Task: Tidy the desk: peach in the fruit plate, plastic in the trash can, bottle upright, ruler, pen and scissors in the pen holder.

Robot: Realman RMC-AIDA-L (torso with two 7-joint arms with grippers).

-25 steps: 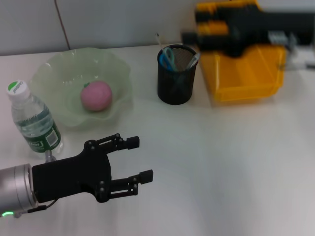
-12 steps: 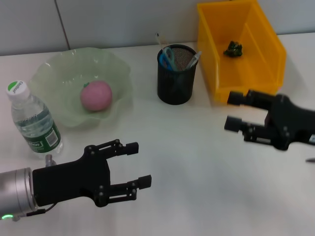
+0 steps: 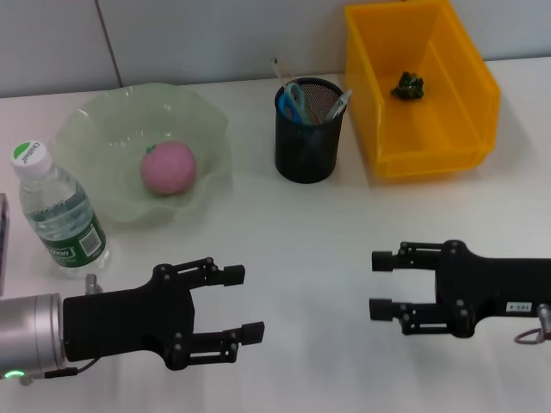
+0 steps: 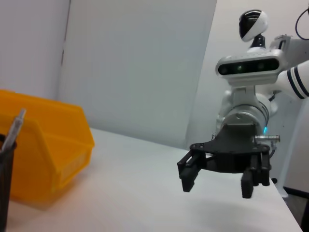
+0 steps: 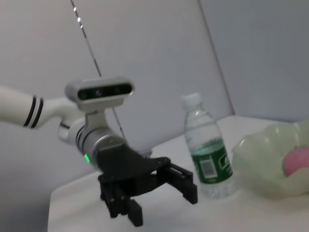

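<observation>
Left claw (image 3: 241, 301), lower left, fingers apart, empty. Right claw (image 3: 381, 284), lower right, fingers apart, empty. Peach (image 3: 169, 168) in fruit plate (image 3: 103, 129), upper left; bottle (image 3: 57, 211) upright.

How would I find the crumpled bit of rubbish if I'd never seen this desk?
Look for the big yellow bin at the far right of the desk, beside the black mesh pen holder. Inside, near its back wall, sits a small dark green crumpled wad, the only thing in there.

Left gripper (image 3: 237, 302), right gripper (image 3: 382, 285) agape
</observation>
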